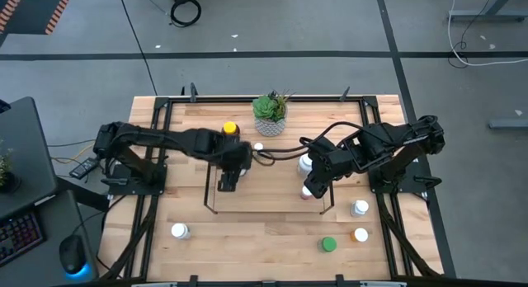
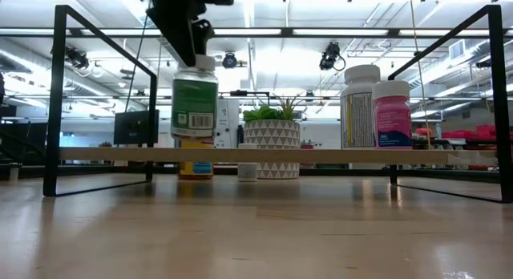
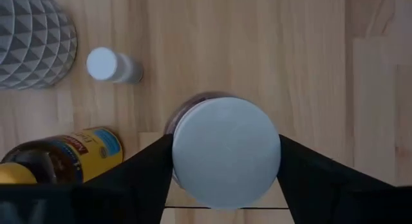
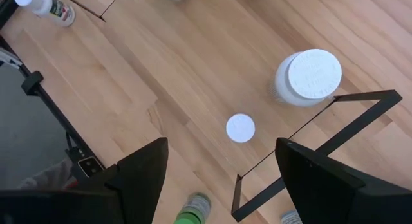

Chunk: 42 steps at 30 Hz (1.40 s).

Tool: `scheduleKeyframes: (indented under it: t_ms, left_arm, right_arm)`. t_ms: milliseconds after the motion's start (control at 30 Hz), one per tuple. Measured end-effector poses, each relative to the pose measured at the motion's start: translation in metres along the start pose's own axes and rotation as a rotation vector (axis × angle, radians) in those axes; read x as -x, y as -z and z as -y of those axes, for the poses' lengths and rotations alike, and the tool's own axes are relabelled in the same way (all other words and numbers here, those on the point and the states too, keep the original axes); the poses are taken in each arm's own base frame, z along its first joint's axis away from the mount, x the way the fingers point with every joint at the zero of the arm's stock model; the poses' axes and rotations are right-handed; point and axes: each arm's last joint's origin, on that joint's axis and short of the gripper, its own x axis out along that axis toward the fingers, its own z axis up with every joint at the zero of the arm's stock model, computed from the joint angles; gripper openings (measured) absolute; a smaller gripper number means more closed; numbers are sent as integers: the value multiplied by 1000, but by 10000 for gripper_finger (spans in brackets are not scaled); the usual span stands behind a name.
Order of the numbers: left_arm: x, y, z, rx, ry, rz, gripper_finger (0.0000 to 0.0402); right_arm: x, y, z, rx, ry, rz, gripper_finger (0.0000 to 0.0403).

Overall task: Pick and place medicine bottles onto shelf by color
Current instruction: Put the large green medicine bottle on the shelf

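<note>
My left gripper (image 1: 228,181) is clamped on a white-capped bottle (image 2: 195,99) with a green label, fingers (image 3: 145,176) pressing either side of its cap and holding it upright at the shelf's (image 1: 268,209) left end; from the low view I cannot tell whether it touches the floor board. That arm reaches in from the table's (image 1: 247,254) left edge, bent across the back half. My right gripper (image 1: 312,185) hangs over the shelf's right end with its fingers (image 4: 145,169) spread wide and nothing between them, the arm folding in from the right edge.

Behind the shelf, near the back edge, stands a potted plant (image 1: 271,110) in a patterned pot, with an amber yellow-capped bottle (image 1: 230,129) to its left and a tiny white bottle (image 1: 258,146) in front of it. On the shelf's right end stand a white bottle (image 2: 360,107) and a pink-labelled one (image 2: 392,113), side by side. Along the front edge sit a white bottle (image 1: 179,231) at left, a green-capped one (image 1: 328,244), an orange-capped one (image 1: 360,235) and another white one (image 1: 360,208) at right. I cannot read any label.
</note>
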Motion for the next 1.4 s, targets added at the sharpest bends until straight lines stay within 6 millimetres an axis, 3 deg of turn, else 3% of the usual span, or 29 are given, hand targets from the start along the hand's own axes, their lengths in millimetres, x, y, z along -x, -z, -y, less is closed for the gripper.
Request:
scheduleKeyframes:
  t_ms: [333, 767, 967, 1267, 1400]
  left_arm:
    - [-2, 7, -22, 20, 15, -56, 247]
    - [-16, 14, -22, 35, 75, -63, 253]
    - [-19, 16, -22, 95, 75, -93, 276]
    - [-16, 20, -22, 110, 73, -119, 279]
    - [-6, 22, -22, 111, 70, -85, 281]
  right_arm:
    - [0, 0, 0, 0, 1, 0, 294]
    - [0, 0, 1, 1, 12, 18, 294]
    - [0, 0, 1, 8, 16, 18, 294]
    - [0, -1, 1, 21, 22, 30, 294]
    - [0, -1, 1, 28, 26, 37, 294]
